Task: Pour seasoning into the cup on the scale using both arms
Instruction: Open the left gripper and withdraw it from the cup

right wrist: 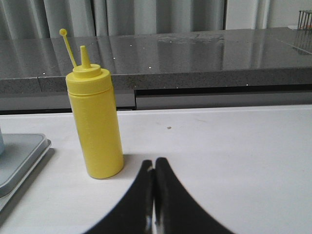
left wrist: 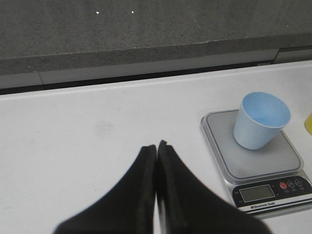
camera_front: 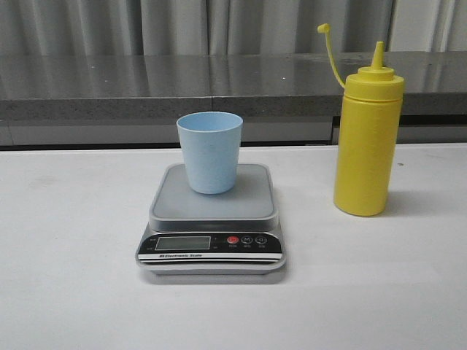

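The white desk [camera_front: 66, 292] filled the lower half of the front view, with a grey stone ledge [camera_front: 109, 91] and curtains [camera_front: 182, 25] behind it. Nothing stood in the way of the task's things.

The scale [camera_front: 211, 219] sat in the middle of the front view. The seasoning [camera_front: 367, 138] stood upright on the right side, apart from the scale. It was tall and thin, so a bump from the side could tip it over. Its thin cap hung off on a strap at the top, so the nozzle looked open, and a tip or a hard squeeze might spill sauce on the desk.

The cup [camera_front: 210, 152] stood on the scale's grey plate, toward the back. It looked light, so a push from the bottle or an arm could knock it off.

The left claw [left wrist: 156, 146] was closed and held nothing, low in its own view, with the cup to the right. The right claw [right wrist: 154, 163] was closed and empty too, just right of the bottle.
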### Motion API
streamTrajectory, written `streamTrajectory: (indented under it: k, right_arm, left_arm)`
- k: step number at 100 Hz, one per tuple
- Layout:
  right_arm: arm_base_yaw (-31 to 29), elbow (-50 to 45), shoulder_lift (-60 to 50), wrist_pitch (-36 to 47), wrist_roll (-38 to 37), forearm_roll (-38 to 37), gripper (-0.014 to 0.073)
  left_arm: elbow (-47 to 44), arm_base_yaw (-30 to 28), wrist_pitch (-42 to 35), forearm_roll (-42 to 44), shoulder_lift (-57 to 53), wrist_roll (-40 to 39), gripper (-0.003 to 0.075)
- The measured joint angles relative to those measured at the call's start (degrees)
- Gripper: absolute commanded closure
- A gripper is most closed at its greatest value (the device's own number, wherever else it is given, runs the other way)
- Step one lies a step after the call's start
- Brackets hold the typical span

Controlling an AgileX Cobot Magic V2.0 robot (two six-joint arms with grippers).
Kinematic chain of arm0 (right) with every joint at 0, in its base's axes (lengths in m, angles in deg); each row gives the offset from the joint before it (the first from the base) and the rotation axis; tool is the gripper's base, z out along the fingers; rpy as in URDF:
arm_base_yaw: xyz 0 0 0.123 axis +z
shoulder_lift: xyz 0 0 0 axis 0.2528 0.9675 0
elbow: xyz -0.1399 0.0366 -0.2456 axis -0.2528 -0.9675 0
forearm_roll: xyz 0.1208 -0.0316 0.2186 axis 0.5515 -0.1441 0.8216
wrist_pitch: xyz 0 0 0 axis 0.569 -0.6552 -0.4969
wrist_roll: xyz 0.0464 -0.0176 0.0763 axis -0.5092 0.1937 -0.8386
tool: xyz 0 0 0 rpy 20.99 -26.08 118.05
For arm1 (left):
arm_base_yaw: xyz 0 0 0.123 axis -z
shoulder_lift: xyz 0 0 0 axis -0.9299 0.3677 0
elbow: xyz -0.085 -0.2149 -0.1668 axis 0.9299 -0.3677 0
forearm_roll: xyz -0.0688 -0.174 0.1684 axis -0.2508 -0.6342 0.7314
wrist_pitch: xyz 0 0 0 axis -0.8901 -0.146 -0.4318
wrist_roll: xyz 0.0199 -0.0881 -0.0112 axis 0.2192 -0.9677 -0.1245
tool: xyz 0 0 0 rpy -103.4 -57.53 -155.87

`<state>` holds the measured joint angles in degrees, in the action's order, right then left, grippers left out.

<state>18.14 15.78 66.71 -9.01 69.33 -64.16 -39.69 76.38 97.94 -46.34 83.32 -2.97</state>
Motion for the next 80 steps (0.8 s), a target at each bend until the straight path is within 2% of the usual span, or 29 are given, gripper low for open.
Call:
streamTrajectory:
  k: [24, 44, 61, 70, 75, 80]
  right_arm:
    - [0.0, 5.7, 3.8, -3.4, 0.0, 0.1, 0.0661]
    - [0.0, 13.0, 18.2, -3.9, 0.0, 0.1, 0.0661]
    - [0.0, 17.4, 31.2, -1.0, 0.0, 0.1, 0.0645]
    - [0.0, 19.0, 37.5, 1.9, 0.0, 0.1, 0.0532]
    - [0.7, 19.6, 40.6, 4.1, 0.0, 0.1, 0.0426]
    - [1.6, 19.8, 43.5, 6.3, 0.0, 0.1, 0.0281]
  left_arm:
    - [-9.9, -0.4, 0.2, 0.0, -13.8, 0.0, 0.0741]
    - [-14.3, -0.4, 0.6, 0.0, -22.1, 0.0, 0.0741]
    - [-15.0, -0.4, 0.7, 0.0, -23.8, 0.0, 0.0741]
    - [-15.1, -0.4, 0.8, 0.0, -23.8, 0.0, 0.0741]
    - [-15.2, -0.4, 0.8, 0.0, -23.8, 0.0, 0.0741]
    - [-15.3, -0.4, 0.8, 0.0, -23.8, 0.0, 0.0741]
